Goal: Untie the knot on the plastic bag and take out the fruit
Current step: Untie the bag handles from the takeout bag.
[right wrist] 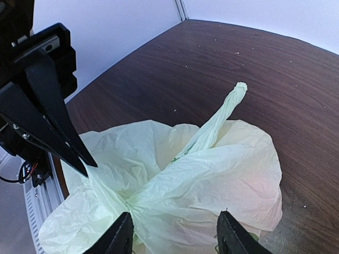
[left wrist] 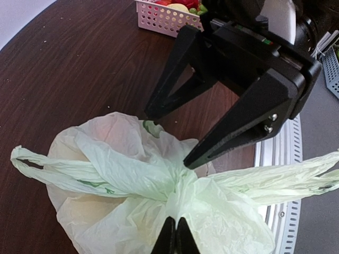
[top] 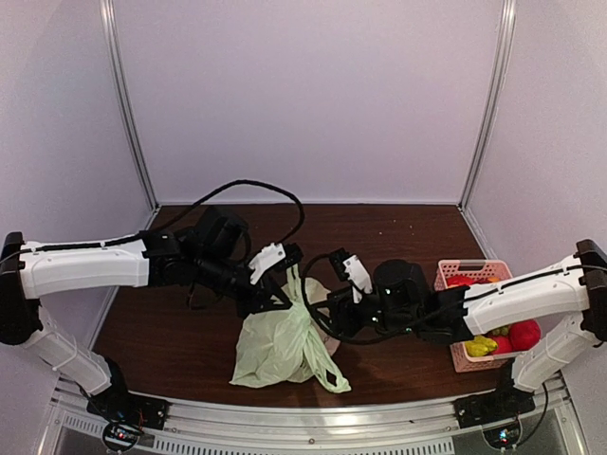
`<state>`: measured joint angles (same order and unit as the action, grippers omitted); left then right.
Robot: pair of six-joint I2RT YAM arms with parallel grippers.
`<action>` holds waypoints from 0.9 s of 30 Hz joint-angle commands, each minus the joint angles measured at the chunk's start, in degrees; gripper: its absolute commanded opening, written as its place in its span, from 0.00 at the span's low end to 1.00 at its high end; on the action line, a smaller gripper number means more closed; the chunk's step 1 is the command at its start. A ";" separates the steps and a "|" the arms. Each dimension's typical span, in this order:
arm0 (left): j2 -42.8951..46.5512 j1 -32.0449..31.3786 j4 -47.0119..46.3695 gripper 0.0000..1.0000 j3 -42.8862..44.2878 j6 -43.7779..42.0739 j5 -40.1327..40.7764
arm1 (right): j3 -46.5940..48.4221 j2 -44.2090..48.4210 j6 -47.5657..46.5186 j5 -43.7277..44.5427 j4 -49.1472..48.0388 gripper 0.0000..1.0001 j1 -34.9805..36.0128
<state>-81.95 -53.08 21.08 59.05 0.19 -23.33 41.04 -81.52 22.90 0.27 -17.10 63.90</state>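
One plastic bag (top: 280, 346), one pink basket (top: 453, 273), two end effectors (left wrist: 176, 233) (right wrist: 176, 235), perhaps three red fruits (top: 524, 334)

Soft, even light — sharp focus

Pale green plastic bag (top: 275, 346) sits slumped and crinkly on the dark table (top: 379, 227), handles flopped out sideways. The knot (left wrist: 178, 192) up top is still tied.

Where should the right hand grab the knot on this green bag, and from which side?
Probably the bunched knot itself, from above, on the side away from the left hand pinching the bag beside it. The loops fan out sideways, so only the raised middle is narrow enough.
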 commanded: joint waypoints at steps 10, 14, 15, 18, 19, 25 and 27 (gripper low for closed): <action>3.88 -0.08 -5.32 0.00 -2.04 -4.93 1.28 | -3.36 4.74 -3.87 -5.24 1.32 0.54 0.26; 4.01 -0.09 -5.51 0.00 -2.05 -4.95 -0.16 | -5.03 3.50 -2.24 -4.97 -2.76 0.54 0.26; 3.91 -0.08 -5.53 0.00 -1.97 -4.78 -0.77 | -5.44 2.91 -1.71 -4.98 -4.44 0.54 0.31; 3.70 -0.07 -5.59 0.00 -1.76 -3.91 -1.28 | -5.00 0.57 -1.40 -4.30 -6.62 0.53 0.31; 3.73 -0.09 -5.48 0.00 -1.74 -3.88 -1.34 | -4.47 -0.31 -1.49 -3.73 -6.56 0.52 0.32; 3.93 -0.07 -5.44 0.00 -1.84 -4.01 -0.84 | -3.02 -1.36 -2.01 -1.91 -5.97 0.46 0.35; 3.70 -0.08 -5.31 0.00 -1.75 -4.17 -1.02 | -3.02 -1.45 -2.23 -1.69 -6.07 0.37 0.35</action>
<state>-79.18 -53.08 18.87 57.14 -3.60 -23.31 36.49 -82.65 21.04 -3.46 -21.78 63.90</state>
